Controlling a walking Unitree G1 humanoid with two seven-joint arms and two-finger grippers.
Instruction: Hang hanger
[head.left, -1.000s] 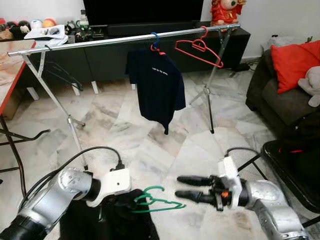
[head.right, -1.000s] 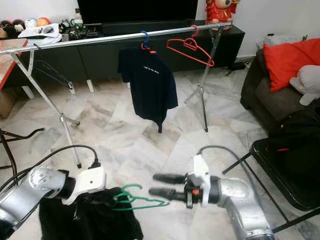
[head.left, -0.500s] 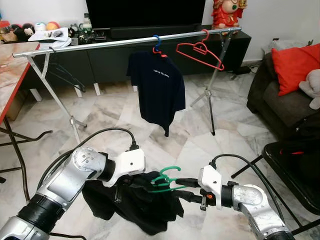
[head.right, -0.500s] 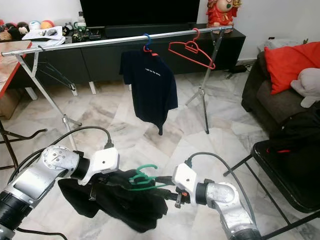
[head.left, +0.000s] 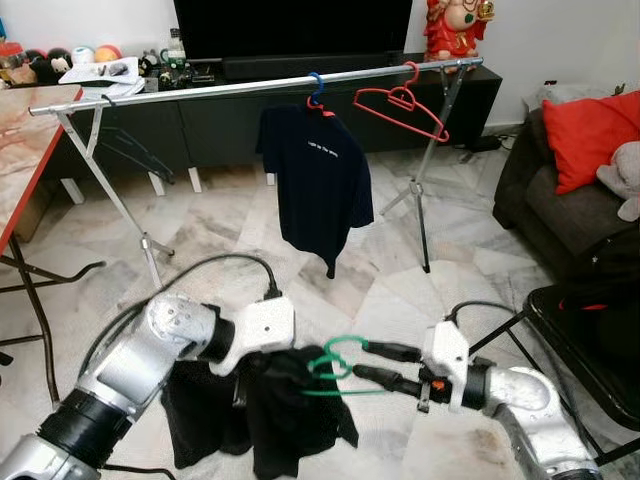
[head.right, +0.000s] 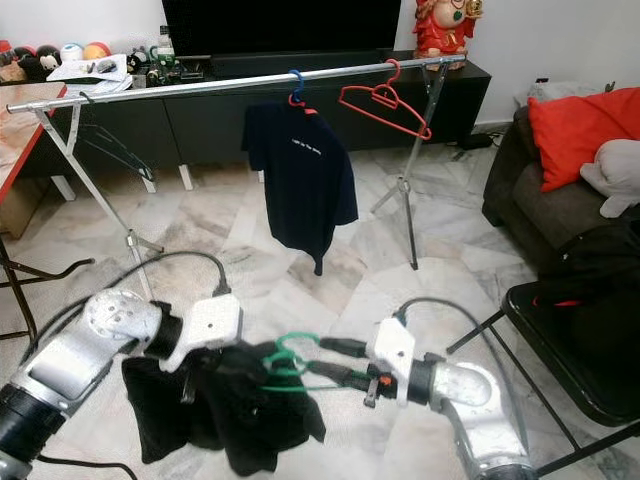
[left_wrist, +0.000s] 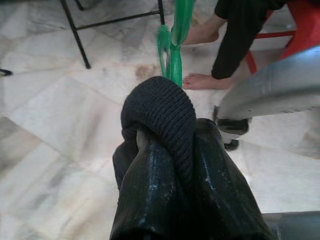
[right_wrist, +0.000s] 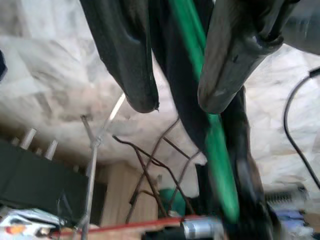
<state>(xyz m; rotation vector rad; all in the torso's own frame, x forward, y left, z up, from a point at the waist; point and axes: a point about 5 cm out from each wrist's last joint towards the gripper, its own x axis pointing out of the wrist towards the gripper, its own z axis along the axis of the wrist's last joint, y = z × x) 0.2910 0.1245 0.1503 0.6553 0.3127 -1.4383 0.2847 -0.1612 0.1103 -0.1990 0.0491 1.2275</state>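
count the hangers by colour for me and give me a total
Green hanger, held between the two grippers with a dark garment on it: 1
Blue hanger, on the rail under the navy shirt: 1
Red hanger, empty on the rail: 1
Dark hanger, empty near the left end of the rail: at least 1
Total: at least 4

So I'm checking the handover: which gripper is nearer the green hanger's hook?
Right. The right gripper has its fingers around the green hanger beside the hook. The left gripper pinches the black garment on it, farther from the hook.
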